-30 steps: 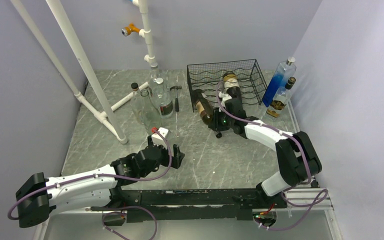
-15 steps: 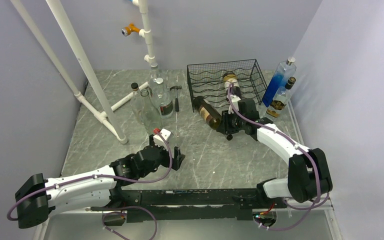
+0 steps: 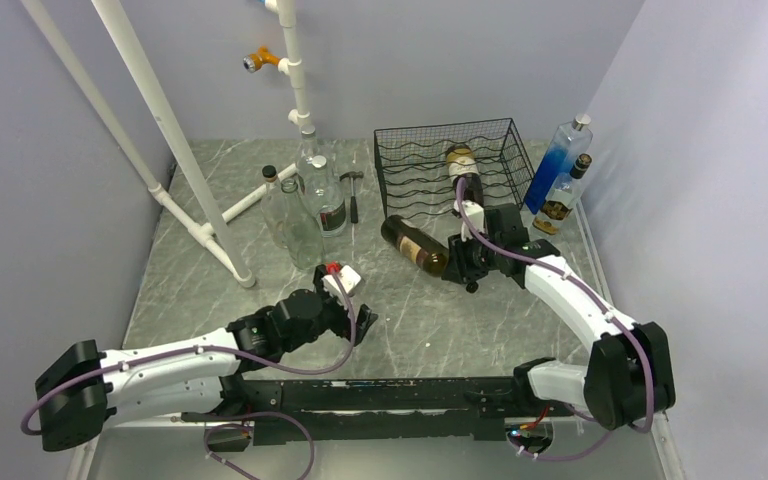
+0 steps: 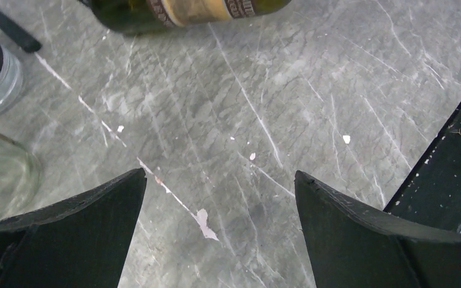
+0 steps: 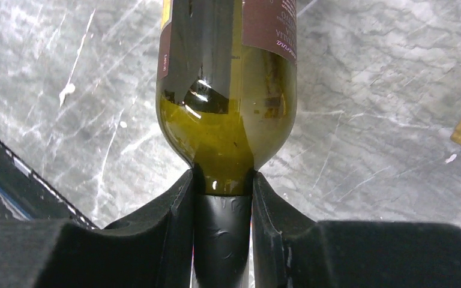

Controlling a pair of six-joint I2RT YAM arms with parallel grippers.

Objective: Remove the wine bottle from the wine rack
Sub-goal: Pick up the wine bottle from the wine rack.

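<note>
The black wire wine rack [image 3: 410,150] stands at the back of the table. One bottle [image 3: 460,165] lies in it, neck toward me. My right gripper [image 3: 457,262] is shut on the neck of a dark green wine bottle [image 3: 412,243] that is outside the rack, just in front of it, lying nearly level over the table. In the right wrist view the fingers [image 5: 177,210] clamp the black foil neck of that bottle [image 5: 228,90]. My left gripper [image 3: 358,322] is open and empty over bare table; its view shows the green bottle [image 4: 186,11] at the top edge.
Several clear glass bottles [image 3: 305,205] and a small hammer [image 3: 353,192] stand left of the rack. A blue bottle [image 3: 558,160] and a small amber-labelled bottle [image 3: 562,195] stand right of it. A white pipe frame [image 3: 175,150] crosses the left side.
My right gripper pulled the green bottle further out of the rack, toward me and to the right. My left gripper turned a little, almost in place, and stayed open.
</note>
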